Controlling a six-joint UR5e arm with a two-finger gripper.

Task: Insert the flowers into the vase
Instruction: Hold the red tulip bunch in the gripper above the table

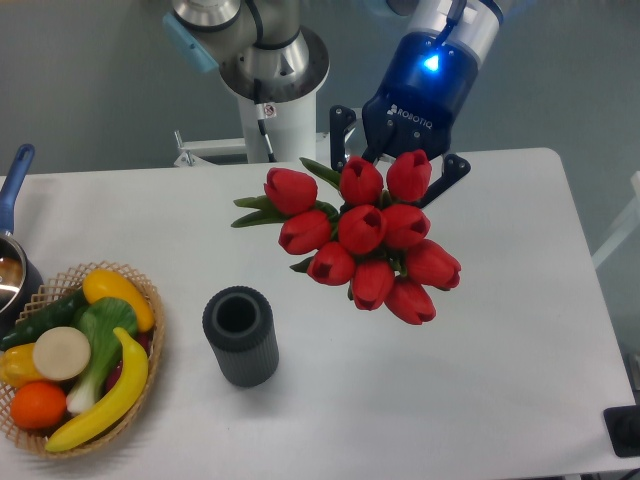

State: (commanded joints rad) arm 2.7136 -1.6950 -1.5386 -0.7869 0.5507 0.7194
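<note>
At the far left edge of the white tabletop (520, 400) sits part of one dark pot (12, 275) with a blue handle, and just beside it one woven wicker basket (150, 345) filled with toy produce: a yellow banana, yellow peppers, an orange, a pale round slice, a green leafy vegetable and a dark green cucumber can be made out (a few darker pieces underneath are too hidden to name). To the right of the basket, apart from it, stands one vase (241, 337), dark grey with vertical ribs, upright, its round mouth open to the camera and nothing in it. Further right and higher in the frame, one bunch of flowers (365, 238) is held above the tabletop, well clear of the vase; I count ten closed red tulip heads, with green leaves sticking out to the left. The heads face toward the camera and the stems run back toward the end effector (398, 168), so the long axis points away and upward. The end effector carries the word ROBOTIQ and a blue light; its black fingers (341, 135) show on either side of the bunch, closed on the stems.
</note>
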